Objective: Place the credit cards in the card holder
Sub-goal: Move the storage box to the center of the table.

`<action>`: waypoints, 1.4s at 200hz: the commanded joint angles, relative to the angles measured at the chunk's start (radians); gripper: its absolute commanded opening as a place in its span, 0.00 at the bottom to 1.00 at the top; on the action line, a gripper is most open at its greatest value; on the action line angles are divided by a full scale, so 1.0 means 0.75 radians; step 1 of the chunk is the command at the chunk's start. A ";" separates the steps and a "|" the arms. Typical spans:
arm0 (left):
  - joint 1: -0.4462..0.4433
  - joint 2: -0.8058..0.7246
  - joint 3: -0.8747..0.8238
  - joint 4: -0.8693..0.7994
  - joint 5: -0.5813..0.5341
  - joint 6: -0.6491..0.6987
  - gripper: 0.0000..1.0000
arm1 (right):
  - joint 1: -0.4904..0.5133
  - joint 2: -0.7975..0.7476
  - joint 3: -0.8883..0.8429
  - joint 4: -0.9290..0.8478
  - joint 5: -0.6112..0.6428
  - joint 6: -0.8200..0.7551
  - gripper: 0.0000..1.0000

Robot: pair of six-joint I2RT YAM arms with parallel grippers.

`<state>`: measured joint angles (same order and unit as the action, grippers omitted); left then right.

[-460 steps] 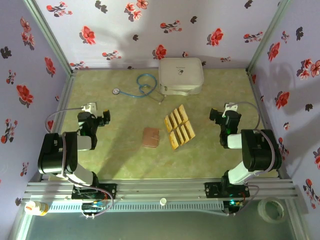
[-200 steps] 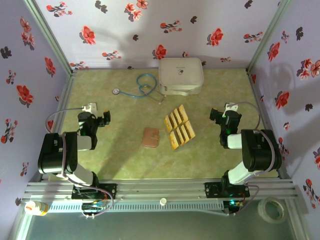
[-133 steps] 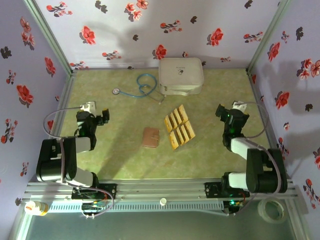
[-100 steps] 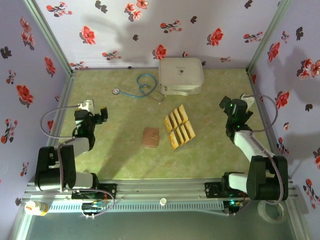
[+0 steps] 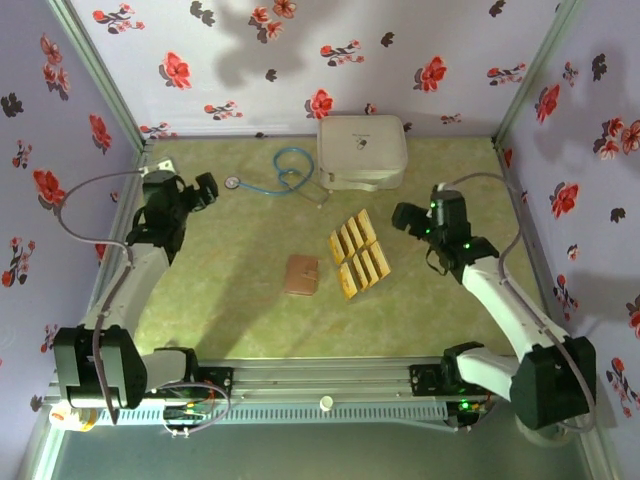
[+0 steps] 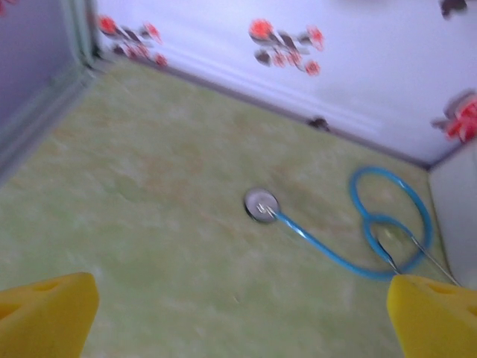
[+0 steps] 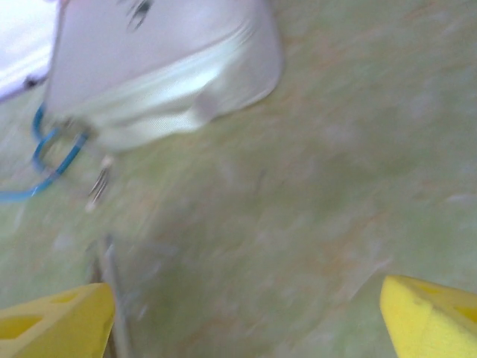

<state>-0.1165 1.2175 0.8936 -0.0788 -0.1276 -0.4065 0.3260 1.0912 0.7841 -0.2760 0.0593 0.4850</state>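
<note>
golden-yellow credit cards [image 5: 358, 255] beside folded reddish-brown card holder [image 5: 301, 275]; left fingers [image 6: 45, 313], right fingers [image 7: 428, 317] wide

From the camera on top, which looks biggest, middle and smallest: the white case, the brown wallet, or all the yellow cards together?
1. white case
2. yellow cards, taken as one patch
3. brown wallet
All three lie on the table, so the comparison is fair.

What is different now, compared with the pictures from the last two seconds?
Both arms have unfolded from near their bases and reached out. The left fingers went forward toward the stethoscope, and the right fingers went forward and leftward toward the credit cards. Neither took hold of anything; both are open. The credit cards, the card holder, the white case and the stethoscope lie as before.
</note>
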 commanded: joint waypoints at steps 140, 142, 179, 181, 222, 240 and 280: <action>-0.311 0.068 -0.048 -0.185 0.010 -0.203 1.00 | 0.816 -0.020 -0.379 -0.104 0.272 0.497 0.81; -0.312 0.068 -0.048 -0.185 0.010 -0.204 1.00 | 0.822 -0.013 -0.378 -0.097 0.272 0.501 0.81; -0.329 0.082 -0.048 -0.171 0.009 -0.218 1.00 | 0.898 0.106 -0.350 0.008 0.270 0.559 0.78; -0.330 0.083 -0.048 -0.170 0.009 -0.219 1.00 | 0.903 0.114 -0.349 0.015 0.269 0.561 0.78; -0.344 0.103 -0.043 -0.161 0.009 -0.226 1.00 | 0.950 0.274 -0.294 0.108 0.242 0.587 0.69; -0.348 0.103 -0.042 -0.157 0.009 -0.222 1.00 | 0.954 0.314 -0.259 0.116 0.257 0.586 0.66; -0.360 0.107 -0.038 -0.157 0.010 -0.223 1.00 | 0.955 0.366 -0.191 0.109 0.354 0.586 0.66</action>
<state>-0.3737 1.2865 0.8612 -0.2100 -0.1192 -0.5560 1.0344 1.3365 0.5938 -0.1875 0.2649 0.9020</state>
